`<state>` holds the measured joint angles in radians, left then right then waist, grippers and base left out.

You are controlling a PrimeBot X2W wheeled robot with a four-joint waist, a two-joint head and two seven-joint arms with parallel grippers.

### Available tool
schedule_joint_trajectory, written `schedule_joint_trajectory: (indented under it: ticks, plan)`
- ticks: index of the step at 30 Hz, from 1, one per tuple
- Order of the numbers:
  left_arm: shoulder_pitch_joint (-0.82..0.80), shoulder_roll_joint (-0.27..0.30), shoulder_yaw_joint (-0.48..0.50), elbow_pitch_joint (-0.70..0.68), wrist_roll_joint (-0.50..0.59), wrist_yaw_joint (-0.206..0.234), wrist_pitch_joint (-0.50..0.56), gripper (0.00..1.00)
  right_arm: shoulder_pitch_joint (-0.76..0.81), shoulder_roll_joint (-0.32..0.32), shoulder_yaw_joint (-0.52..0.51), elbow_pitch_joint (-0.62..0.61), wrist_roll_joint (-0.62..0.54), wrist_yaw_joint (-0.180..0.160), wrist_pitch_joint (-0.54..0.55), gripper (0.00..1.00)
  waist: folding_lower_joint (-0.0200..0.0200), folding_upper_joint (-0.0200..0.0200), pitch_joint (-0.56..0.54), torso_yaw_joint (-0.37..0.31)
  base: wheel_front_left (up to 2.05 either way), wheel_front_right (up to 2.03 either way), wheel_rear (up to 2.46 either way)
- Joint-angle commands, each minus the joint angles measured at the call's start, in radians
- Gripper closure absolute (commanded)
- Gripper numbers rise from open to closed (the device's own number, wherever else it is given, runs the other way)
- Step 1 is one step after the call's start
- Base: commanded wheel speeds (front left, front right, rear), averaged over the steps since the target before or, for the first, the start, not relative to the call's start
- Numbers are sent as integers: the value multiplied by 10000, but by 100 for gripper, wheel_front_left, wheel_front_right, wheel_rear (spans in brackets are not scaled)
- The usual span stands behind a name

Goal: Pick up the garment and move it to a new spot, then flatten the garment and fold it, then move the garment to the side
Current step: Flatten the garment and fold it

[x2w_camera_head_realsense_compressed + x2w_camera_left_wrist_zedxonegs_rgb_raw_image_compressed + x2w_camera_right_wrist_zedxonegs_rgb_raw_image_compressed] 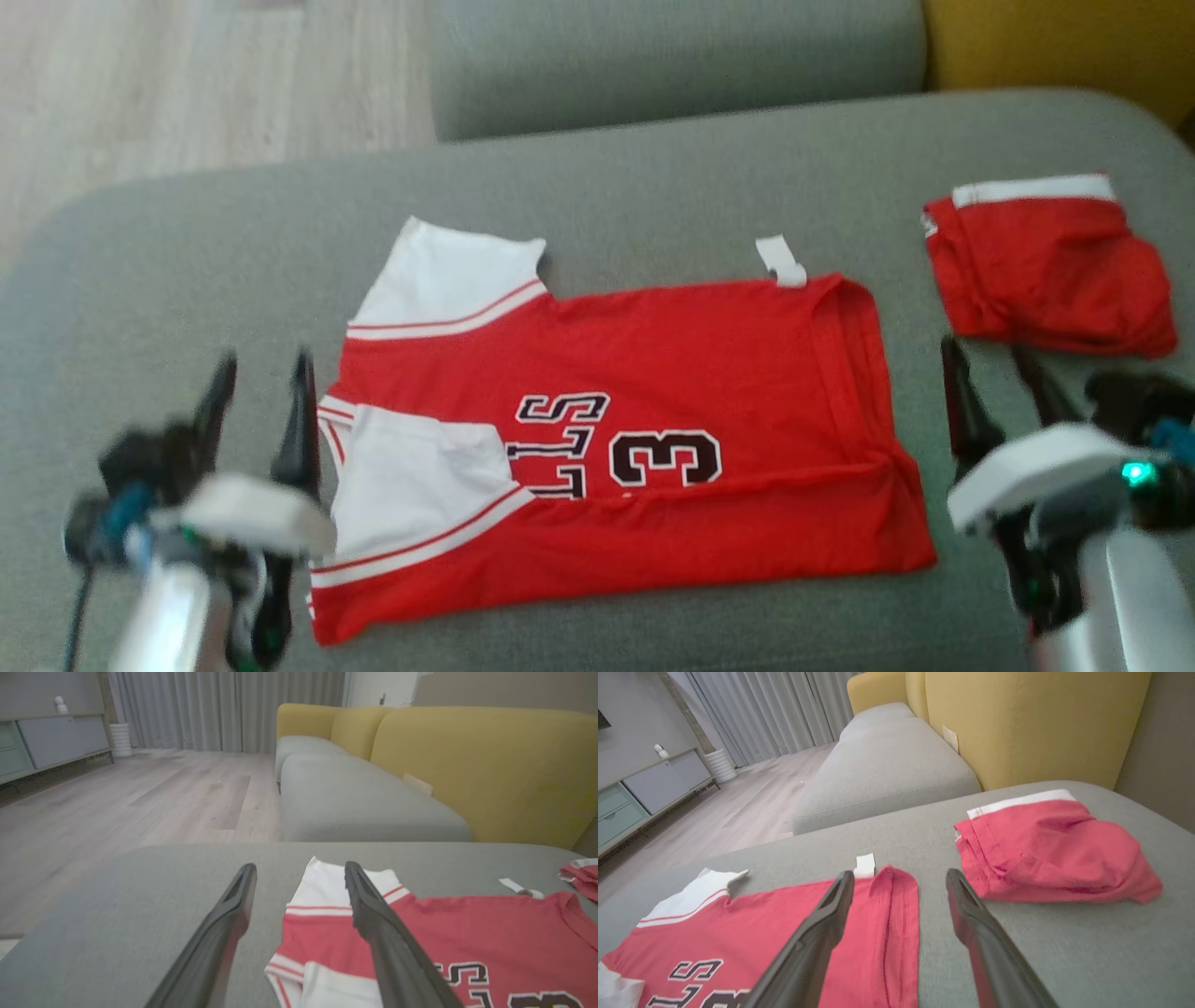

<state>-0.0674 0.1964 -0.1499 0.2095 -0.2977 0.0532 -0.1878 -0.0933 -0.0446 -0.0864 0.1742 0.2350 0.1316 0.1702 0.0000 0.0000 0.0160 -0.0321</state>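
Head view first: the red and white jersey lies flat across the middle of the frame on the grey cushion, one long edge folded over, with its number and lettering facing up. A small white tag sticks out at its upper edge. At lower left the left gripper hovers just beside the sleeve end, fingers spread wide, nothing between them. At lower right the right gripper is spread wide too and empty, just off the hem end. Folded red shorts sit at upper right, apart from the jersey.

Over to the left wrist view: the two dark fingers stand well apart at bottom centre and hold nothing. The jersey's white sleeve shows past the right finger, red cloth running to the lower right. Wood floor and a cabinet sit at upper left, a yellow sofa at upper right.

Right wrist view: fingers wide and empty at bottom centre. The jersey's hem lies at lower centre, its corner and the white tag show between the fingertips, and the shorts are at right of centre.
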Motion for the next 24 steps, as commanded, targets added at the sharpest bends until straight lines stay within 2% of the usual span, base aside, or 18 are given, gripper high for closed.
schedule_joint_trajectory:
  ticks: [1,4,7,11,15,18,24]
  plan:
    - [-922,309,350,-390,9,-126,-59,0,-741,-58,267,-421,-50,-9,-185,0,0,0,351,-113,0,0,0]
    - [-1952,568,105,-302,49,-568,326,0,-1389,-58,381,-427,-147,-9,-412,0,0,0,838,-243,0,0,0]
    - [-2996,1010,-317,234,25,-1242,1323,0,-2005,-58,385,-369,-189,-9,-597,0,0,0,1301,-375,0,0,0]
    - [-4491,1571,-606,1005,-260,-1650,2368,0,-2681,-57,626,-286,-159,-9,-713,0,0,0,1962,-631,0,0,0]
    - [-5957,2246,-1158,1969,-771,-1815,3552,0,-3225,-57,877,-230,-221,-9,-803,0,0,0,2563,-840,0,0,0]
    - [-6946,2796,-1989,2556,-1346,-1832,4316,0,-3539,-57,1007,-181,-268,-9,-839,0,0,0,2953,-977,0,0,0]
    - [-8505,3621,-3550,3474,-2261,-1836,4970,0,-4128,-57,1304,-146,-206,-9,-892,0,0,0,3671,-1273,0,0,0]
